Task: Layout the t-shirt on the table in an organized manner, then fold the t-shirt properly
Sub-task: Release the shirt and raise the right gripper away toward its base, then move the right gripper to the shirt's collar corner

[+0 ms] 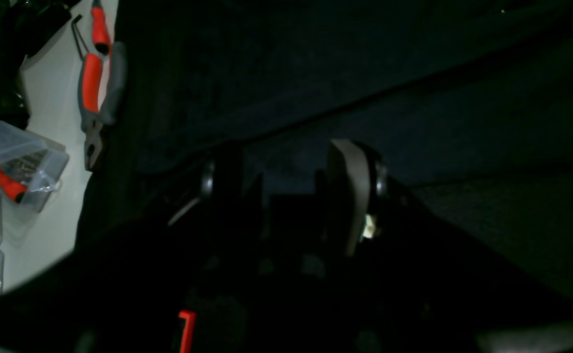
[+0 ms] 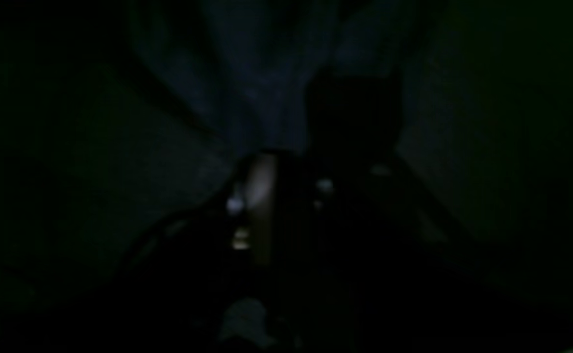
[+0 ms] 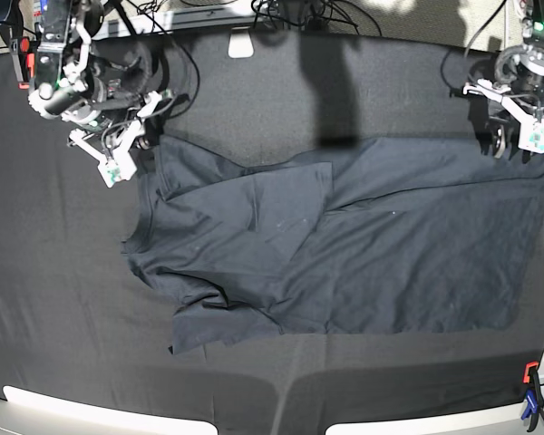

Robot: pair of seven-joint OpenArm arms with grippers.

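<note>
One charcoal-grey shirt spread on black cloth, two arms at its far corners.

Left wrist view: pale finger pad [image 1: 347, 193] of left gripper [image 1: 286, 186], jaws apart over dark fabric; one pair of red-handled pliers [image 1: 95, 93], one clear plastic box [image 1: 14, 164] on white rim. Right wrist view: right gripper [image 2: 291, 196], too dark, cannot tell jaw state. Base view: thin dark short-sleeved t-shirt [image 3: 344, 254] lying mid-table, partly folded over; matte black cloth-covered table [image 3: 54, 299]; one blue clamp [image 3: 530, 403] at corner.
</note>
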